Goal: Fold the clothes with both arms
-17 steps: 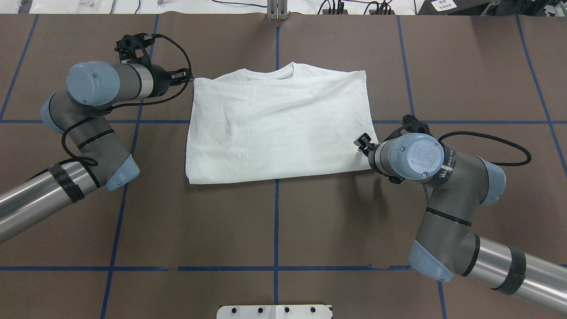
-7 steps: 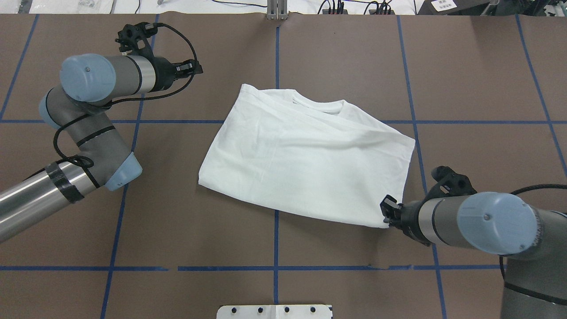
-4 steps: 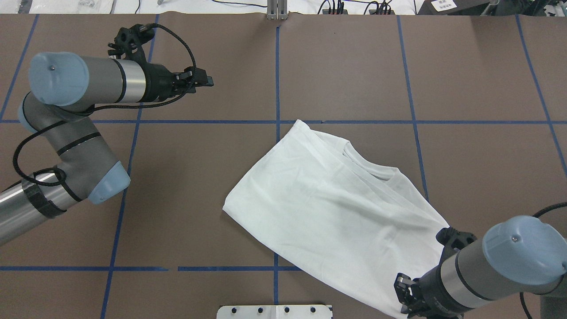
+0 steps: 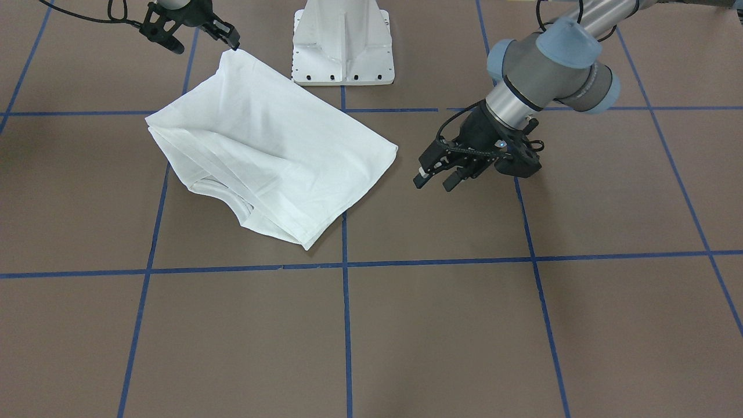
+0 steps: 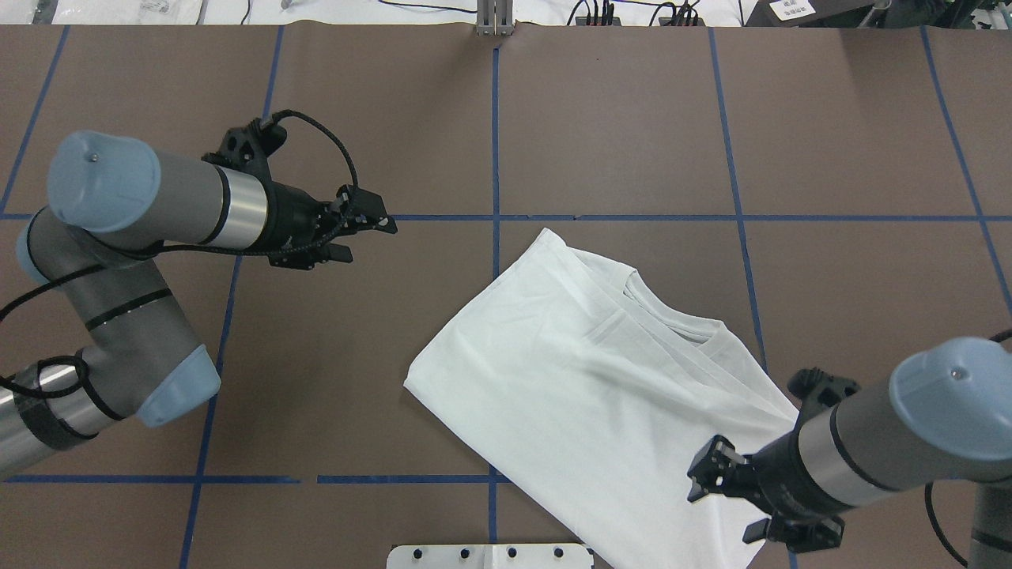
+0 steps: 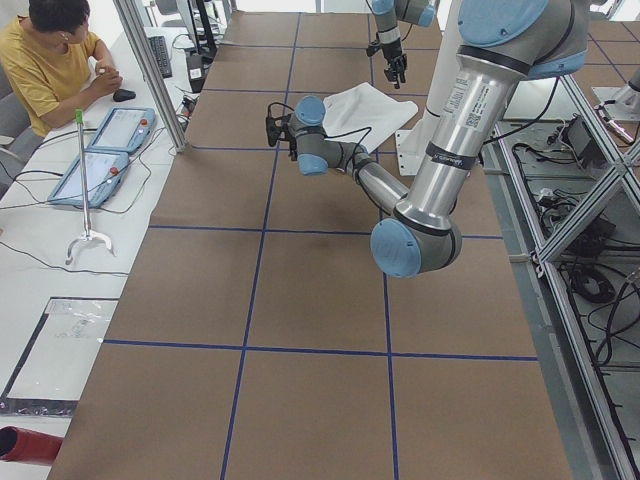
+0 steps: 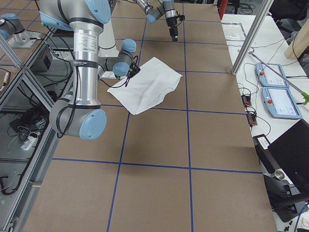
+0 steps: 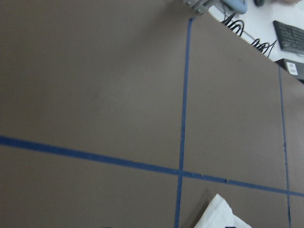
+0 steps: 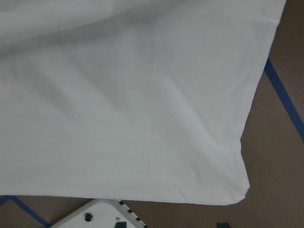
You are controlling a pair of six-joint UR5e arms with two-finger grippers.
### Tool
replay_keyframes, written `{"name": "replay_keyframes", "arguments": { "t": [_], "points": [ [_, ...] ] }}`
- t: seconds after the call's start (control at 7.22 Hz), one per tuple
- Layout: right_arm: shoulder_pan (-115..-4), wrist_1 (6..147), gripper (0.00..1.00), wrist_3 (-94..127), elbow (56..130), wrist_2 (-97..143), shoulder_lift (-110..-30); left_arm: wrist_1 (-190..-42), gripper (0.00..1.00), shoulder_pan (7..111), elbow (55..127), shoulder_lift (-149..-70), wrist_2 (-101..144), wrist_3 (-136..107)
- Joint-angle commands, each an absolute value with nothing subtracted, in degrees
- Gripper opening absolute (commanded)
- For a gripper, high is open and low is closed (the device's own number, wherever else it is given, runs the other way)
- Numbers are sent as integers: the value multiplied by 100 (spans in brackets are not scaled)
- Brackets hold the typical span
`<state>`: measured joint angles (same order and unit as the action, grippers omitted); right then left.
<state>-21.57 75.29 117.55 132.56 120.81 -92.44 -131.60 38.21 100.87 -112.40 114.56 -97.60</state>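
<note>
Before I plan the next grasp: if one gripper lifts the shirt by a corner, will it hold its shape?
Probably not: the shirt lies in soft wrinkled layers, so it should droop and unfold. It looks thin, so likely light. Pushed, it would probably bunch.

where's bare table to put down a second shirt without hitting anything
The row of table squares on the operators' side, past the blue line beyond the T-shirt, is bare. Crowded: near the pedestal base, where the T-shirt lies between the right tool and the open left tool.
</note>
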Motion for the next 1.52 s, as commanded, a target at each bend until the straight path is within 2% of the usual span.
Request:
{"name": "replay_keyframes", "arguments": {
  "t": [0.0, 0.14, 0.42, 0.55, 0.97, 1.11, 1.25, 1.38],
  "points": [
    [-3606, 7524, 100, 11655, 12713, 12076, -8267, -12543, 85, 3062, 10327, -11171, 11348, -10955],
    [-3969, 7523, 100, 11315, 12439, 12033, -7905, -12516, 85, 2719, 10249, -11145, 11077, -11090],
    [-4069, 7532, 100, 10671, 12375, 12015, -7849, -12201, 85, 2113, 10204, -11232, 10952, -11590],
    [-4078, 7532, 100, 10670, 12375, 12015, -7857, -12191, 79, 1935, 10169, -11250, 10603, -11593],
    [-4069, 7532, 100, 10670, 12323, 12006, -7910, -12199, 51, 1942, 9994, -11311, 10233, -11496],
    [-4104, 7532, 100, 10661, 12331, 12006, -7919, -12199, 36, 1942, 9784, -11442, 10100, -11496],
    [-4122, 7532, 100, 10661, 12366, 12015, -7919, -12199, 0, 1977, 9774, -11452, 10029, -11487],
    [-4113, 7532, 100, 10661, 12366, 12006, -7919, -12199, 0, 2065, 9765, -11452, 9924, -11122]
  ]
}}
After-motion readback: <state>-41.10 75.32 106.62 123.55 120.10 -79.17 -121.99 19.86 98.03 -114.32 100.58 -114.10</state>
